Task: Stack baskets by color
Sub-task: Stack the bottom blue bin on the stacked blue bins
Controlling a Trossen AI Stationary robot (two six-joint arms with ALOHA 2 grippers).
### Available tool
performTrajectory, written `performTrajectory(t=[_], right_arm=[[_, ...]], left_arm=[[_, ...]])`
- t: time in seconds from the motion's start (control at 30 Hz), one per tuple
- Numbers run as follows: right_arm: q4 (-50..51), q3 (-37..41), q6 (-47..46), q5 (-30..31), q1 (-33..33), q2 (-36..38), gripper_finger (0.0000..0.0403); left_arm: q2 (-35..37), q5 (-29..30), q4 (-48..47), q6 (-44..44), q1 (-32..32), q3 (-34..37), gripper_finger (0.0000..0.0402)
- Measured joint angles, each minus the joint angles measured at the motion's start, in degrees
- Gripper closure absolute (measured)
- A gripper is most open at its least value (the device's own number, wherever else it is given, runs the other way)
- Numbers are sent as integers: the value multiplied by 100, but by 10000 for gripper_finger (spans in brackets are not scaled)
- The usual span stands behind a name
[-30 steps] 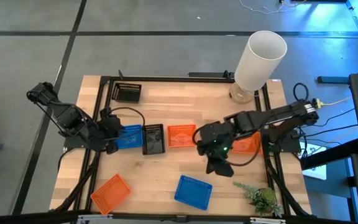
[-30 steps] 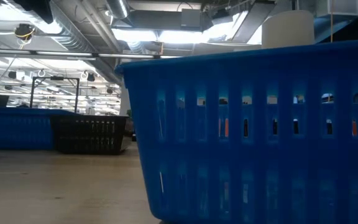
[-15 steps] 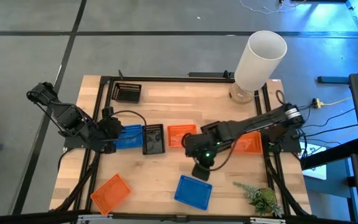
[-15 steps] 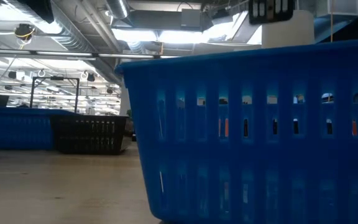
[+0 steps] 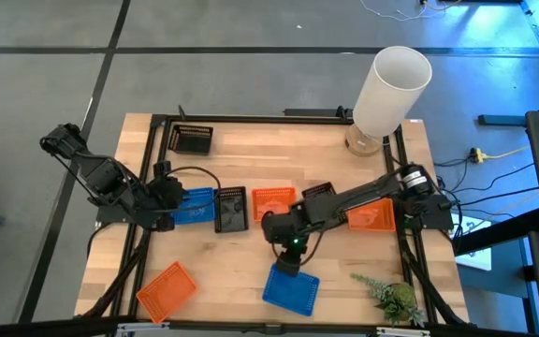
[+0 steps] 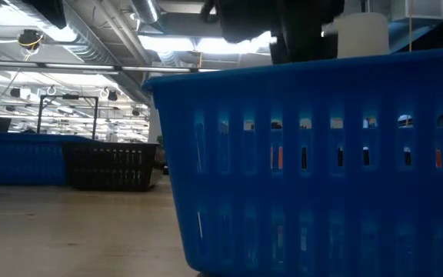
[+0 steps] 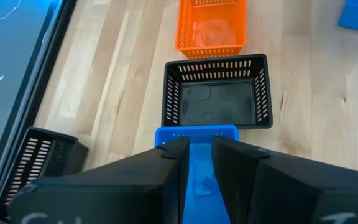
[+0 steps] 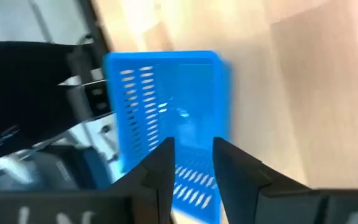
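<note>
A blue basket point(image 5: 290, 288) lies flat near the table's front edge and fills the low view point(image 6: 314, 161). My right gripper point(image 5: 288, 265) hangs open just over its far end, fingers apart above the slotted wall point(image 8: 188, 186). At the left, a second blue basket point(image 5: 196, 206), a black one point(image 5: 230, 209) and an orange one point(image 5: 271, 204) lie in a row. My left gripper point(image 7: 196, 168) stands over the near end of that row's blue basket point(image 7: 196, 134), its fingers a little apart. My left gripper slants down over the near end of the left blue basket, whose floor point(image 7: 197, 177) shows through the gap between the fingers. The fingers are well clear above that end.
Another orange basket point(image 5: 372, 217) lies under my right arm, a third point(image 5: 167, 288) at the front left, and a second black one point(image 5: 193, 139) at the far left. A tall white cylinder point(image 5: 389, 89) stands at the far right, a small plant point(image 5: 393, 298) at the front right.
My right gripper has swung toward the table's left and near edges and come down over the front blue basket's far end; it now shows above the basket's rim in the low view. The baskets have stayed where they were.
</note>
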State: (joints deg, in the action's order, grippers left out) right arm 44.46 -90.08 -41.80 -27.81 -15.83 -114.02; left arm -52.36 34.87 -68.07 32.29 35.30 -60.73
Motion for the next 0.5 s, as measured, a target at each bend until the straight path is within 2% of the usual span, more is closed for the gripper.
performTrajectory(t=[0.3,0.5], right_arm=[[-12,0,9,565,-137,-255,295],[-146,0,10,584,-176,-310,295]], left_arm=[[0,-2,77,1,-1,0,340],[0,-2,131,2,-2,0,340]])
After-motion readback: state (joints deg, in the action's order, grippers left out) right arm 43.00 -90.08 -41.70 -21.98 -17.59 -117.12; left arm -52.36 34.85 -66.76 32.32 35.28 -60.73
